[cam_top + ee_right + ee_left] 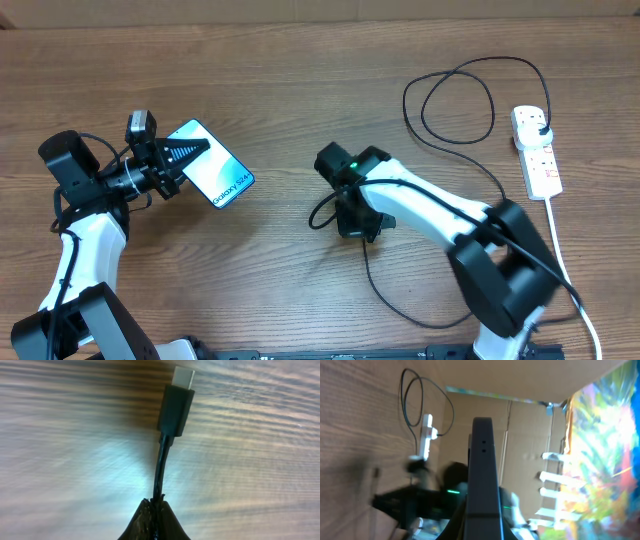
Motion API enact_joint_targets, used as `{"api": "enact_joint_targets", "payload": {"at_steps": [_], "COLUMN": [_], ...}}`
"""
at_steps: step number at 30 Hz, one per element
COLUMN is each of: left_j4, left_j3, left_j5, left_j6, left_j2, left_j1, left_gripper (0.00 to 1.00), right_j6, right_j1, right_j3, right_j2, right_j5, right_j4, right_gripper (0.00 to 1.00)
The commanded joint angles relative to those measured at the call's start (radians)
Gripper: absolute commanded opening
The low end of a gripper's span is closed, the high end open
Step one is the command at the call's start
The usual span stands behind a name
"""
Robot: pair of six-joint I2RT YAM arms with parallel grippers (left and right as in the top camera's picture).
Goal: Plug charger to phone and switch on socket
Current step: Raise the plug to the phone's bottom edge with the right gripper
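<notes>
The phone (218, 170), light-blue screen up and tilted, is lifted off the table with my left gripper (188, 154) shut on its left end. The left wrist view shows the phone (482, 460) edge-on, a dark slab clamped in the left gripper (482, 522). My right gripper (357, 226) at mid-table is shut on the charger (455, 100), a thin black cable. In the right wrist view, the charger (175, 407) sticks out from the right gripper (156, 506), its metal tip pointing away over the wood. The socket (537, 152) lies at the far right, with the charger's white plug (541, 127) in it.
The black cable loops across the back right of the table and trails down past my right arm (440, 215) to the front edge. The socket's thick white cord (565, 260) runs toward the front right. Cardboard walls stand behind the table.
</notes>
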Motion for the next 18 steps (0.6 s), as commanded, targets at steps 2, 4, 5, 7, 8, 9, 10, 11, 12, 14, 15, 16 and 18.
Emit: {"api": "enact_joint_targets", "payload": {"at_steps": [2, 4, 5, 7, 8, 9, 10, 11, 12, 14, 15, 16, 18], "left_j4": [0.004, 0.004, 0.005, 0.007, 0.016, 0.033, 0.052, 0.074, 0.109, 0.185, 0.227, 0.282, 0.38], "left_j3": [0.02, 0.02, 0.02, 0.02, 0.02, 0.02, 0.02, 0.02, 0.02, 0.02, 0.02, 0.02, 0.02], "left_j5": [0.037, 0.037, 0.037, 0.037, 0.037, 0.037, 0.036, 0.036, 0.036, 0.037, 0.037, 0.037, 0.037], "left_j6": [0.177, 0.188, 0.196, 0.203, 0.202, 0.2, 0.197, 0.189, 0.166, 0.103, 0.068, 0.025, -0.06], "left_j2": [-0.017, -0.017, -0.017, -0.016, -0.014, -0.01, -0.003, 0.005, 0.018, 0.049, 0.065, 0.086, 0.125], "left_j1": [-0.016, -0.034, -0.049, -0.089, -0.113, -0.142, -0.168, -0.195, -0.229, -0.279, -0.299, -0.318, -0.346], "left_gripper": [0.04, 0.04, 0.04, 0.04, 0.04, 0.04, 0.04, 0.04, 0.04, 0.04, 0.04, 0.04, 0.04], "right_j6": [-0.071, -0.087, -0.087, -0.093, -0.103, -0.113, -0.113, -0.113, -0.113, -0.112, -0.111, -0.108, -0.1], "right_j1": [-0.002, -0.001, -0.001, 0.007, 0.014, 0.031, 0.047, 0.063, 0.09, 0.143, 0.176, 0.203, 0.267], "right_j3": [0.083, 0.084, 0.084, 0.084, 0.084, 0.084, 0.084, 0.084, 0.084, 0.083, 0.083, 0.083, 0.077], "right_j2": [-0.283, -0.387, -0.443, -0.53, -0.569, -0.62, -0.655, -0.681, -0.713, -0.747, -0.754, -0.754, -0.736], "right_j5": [-0.181, -0.215, -0.218, -0.217, -0.218, -0.221, -0.221, -0.221, -0.221, -0.22, -0.22, -0.218, -0.193], "right_j4": [-0.015, -0.025, -0.033, -0.049, -0.055, -0.064, -0.068, -0.07, -0.07, -0.069, -0.066, -0.064, -0.045], "right_gripper": [0.04, 0.04, 0.04, 0.04, 0.04, 0.04, 0.04, 0.04, 0.04, 0.04, 0.04, 0.04, 0.04]}}
